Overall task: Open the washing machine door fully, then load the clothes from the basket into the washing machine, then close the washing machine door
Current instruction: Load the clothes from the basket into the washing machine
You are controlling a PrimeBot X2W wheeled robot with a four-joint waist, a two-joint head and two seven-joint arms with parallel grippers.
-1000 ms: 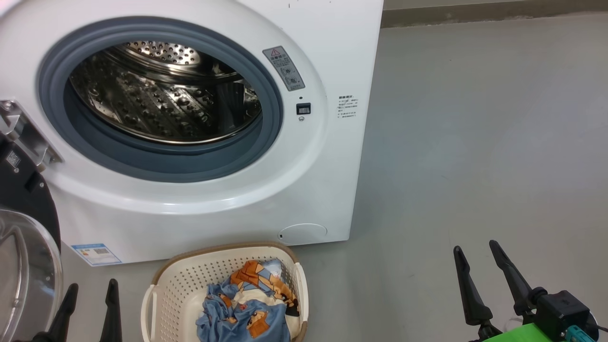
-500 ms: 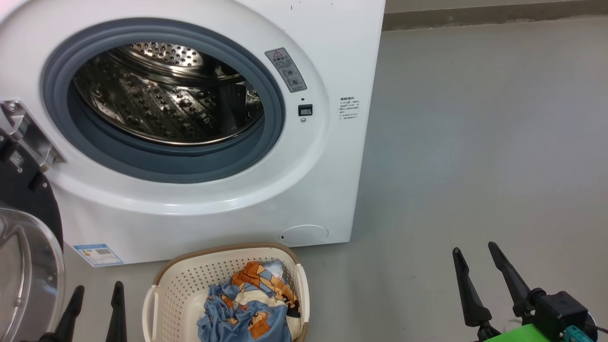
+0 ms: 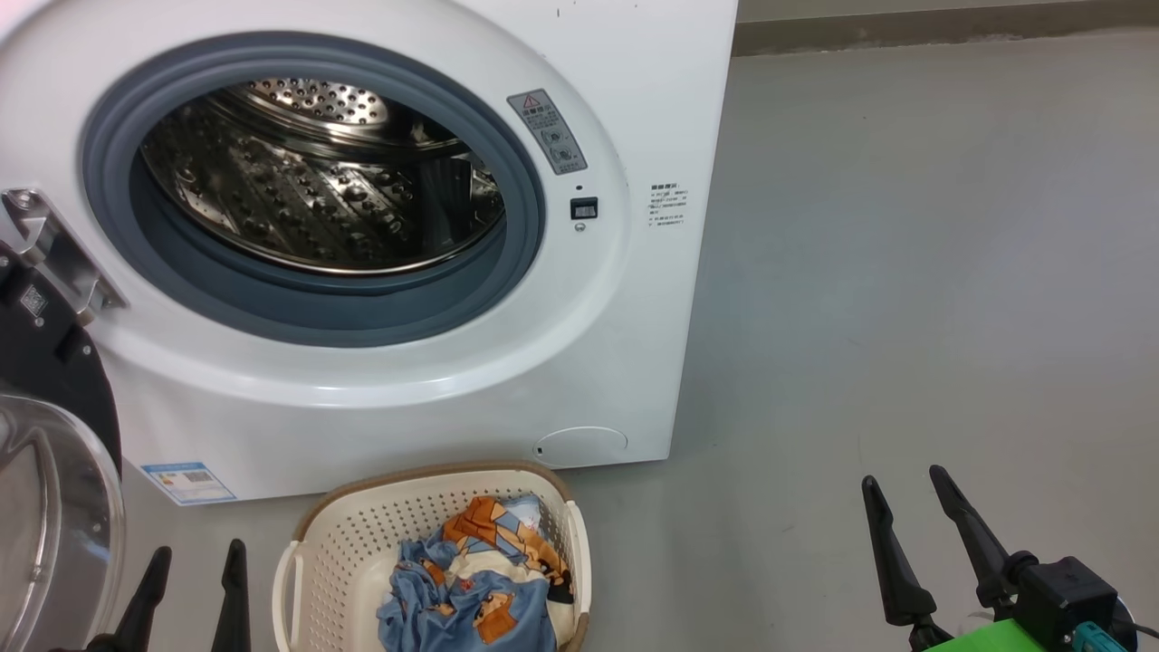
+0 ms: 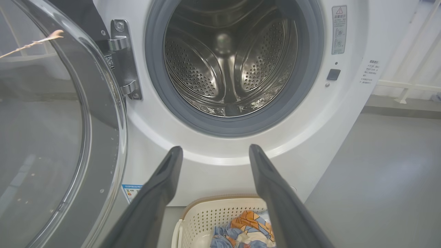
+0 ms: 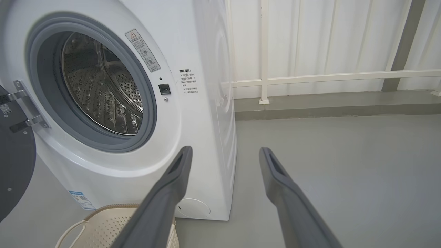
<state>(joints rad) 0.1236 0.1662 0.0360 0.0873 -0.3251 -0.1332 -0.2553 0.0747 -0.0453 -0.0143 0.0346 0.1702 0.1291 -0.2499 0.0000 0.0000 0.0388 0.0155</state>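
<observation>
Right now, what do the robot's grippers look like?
The left gripper and right gripper each have two long, tapering, dark grey fingers with pointed tips. Behind the right one sit a black block, a bright green part and a teal connector.

washing machine [image 3: 579, 362]: white, grey ring
basket [image 3: 344, 543]: cream, brown rim
clothes [image 3: 471, 589]: light blue, orange figures
floor [image 3: 905, 272]: grey

Sees a smooth plain grey floor [image 3: 905, 272] running back to a low grey concrete kerb [image 5: 327, 106], with a white metal railing of thin posts and one horizontal bar [image 5: 327, 78] on it, white ribbed wall panels [image 5: 310, 34] behind, and a dark grey slanting post [image 5: 403, 44] at the right.
</observation>
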